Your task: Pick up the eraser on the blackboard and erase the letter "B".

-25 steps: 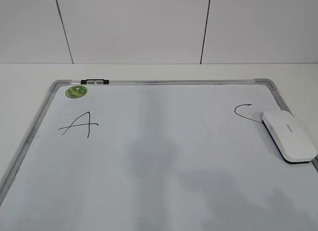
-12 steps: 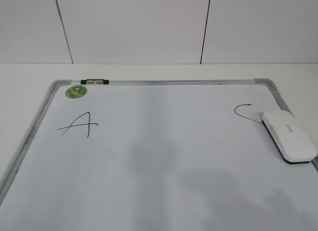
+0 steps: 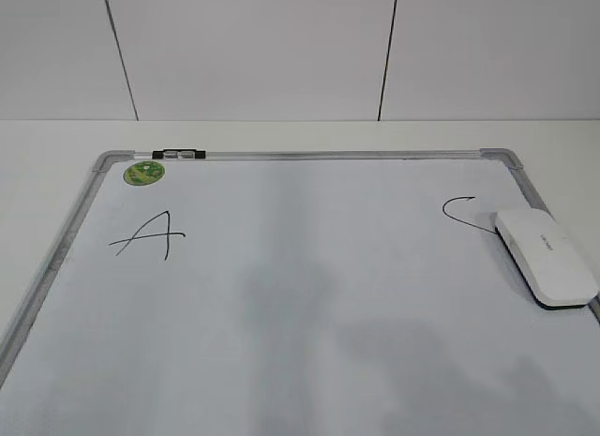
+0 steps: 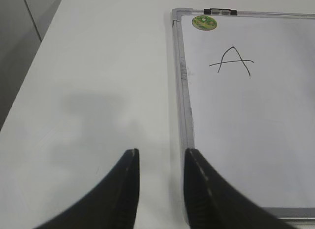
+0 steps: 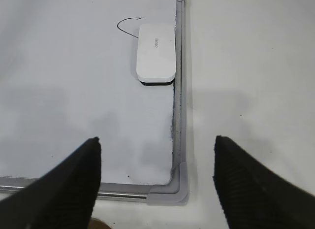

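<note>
The eraser [image 3: 546, 256], a white block with a dark base, lies on the whiteboard [image 3: 300, 305] at its right edge, covering the lower part of the black "C" [image 3: 457, 209]. No letter "B" shows in any view; the board's middle is blank. In the right wrist view the eraser [image 5: 156, 52] lies ahead against the board frame. My right gripper [image 5: 157, 139] is wide open and empty above the board's near right corner. My left gripper [image 4: 161, 152] is narrowly open and empty above the board's left frame edge. Neither gripper shows in the exterior view.
A black "A" [image 3: 150, 234] and a round green sticker [image 3: 143, 172] are at the board's far left. A small black clip [image 3: 178, 155] sits on the top frame. White table surrounds the board, with a panelled wall behind.
</note>
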{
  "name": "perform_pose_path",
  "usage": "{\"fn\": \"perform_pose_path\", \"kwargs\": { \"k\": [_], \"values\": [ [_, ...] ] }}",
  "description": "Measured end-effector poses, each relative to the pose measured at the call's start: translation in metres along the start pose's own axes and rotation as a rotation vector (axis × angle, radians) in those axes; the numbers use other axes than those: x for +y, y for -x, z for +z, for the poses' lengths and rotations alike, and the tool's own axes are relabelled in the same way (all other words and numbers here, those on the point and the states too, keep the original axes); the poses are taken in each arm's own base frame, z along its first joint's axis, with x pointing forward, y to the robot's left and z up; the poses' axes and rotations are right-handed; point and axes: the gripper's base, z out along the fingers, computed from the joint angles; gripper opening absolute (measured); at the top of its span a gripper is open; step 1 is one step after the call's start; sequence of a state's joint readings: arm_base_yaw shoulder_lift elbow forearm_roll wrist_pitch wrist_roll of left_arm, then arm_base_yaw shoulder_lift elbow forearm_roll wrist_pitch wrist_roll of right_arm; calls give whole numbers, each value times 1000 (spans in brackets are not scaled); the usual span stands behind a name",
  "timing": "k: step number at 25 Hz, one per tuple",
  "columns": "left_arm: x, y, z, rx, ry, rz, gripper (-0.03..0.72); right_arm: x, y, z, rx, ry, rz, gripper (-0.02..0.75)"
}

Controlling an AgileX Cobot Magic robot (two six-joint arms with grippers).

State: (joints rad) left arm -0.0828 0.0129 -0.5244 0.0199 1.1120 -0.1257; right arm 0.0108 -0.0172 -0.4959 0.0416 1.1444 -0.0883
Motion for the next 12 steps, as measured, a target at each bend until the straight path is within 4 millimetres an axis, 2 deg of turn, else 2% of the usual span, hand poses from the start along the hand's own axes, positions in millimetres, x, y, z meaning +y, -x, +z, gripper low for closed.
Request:
{"fn": "perform_pose_path", "kwargs": {
  "k": [12],
  "values": [
    [0,0,0,0,0,6,237,0,0,0,0,-1,-2,551]
  ]
}}
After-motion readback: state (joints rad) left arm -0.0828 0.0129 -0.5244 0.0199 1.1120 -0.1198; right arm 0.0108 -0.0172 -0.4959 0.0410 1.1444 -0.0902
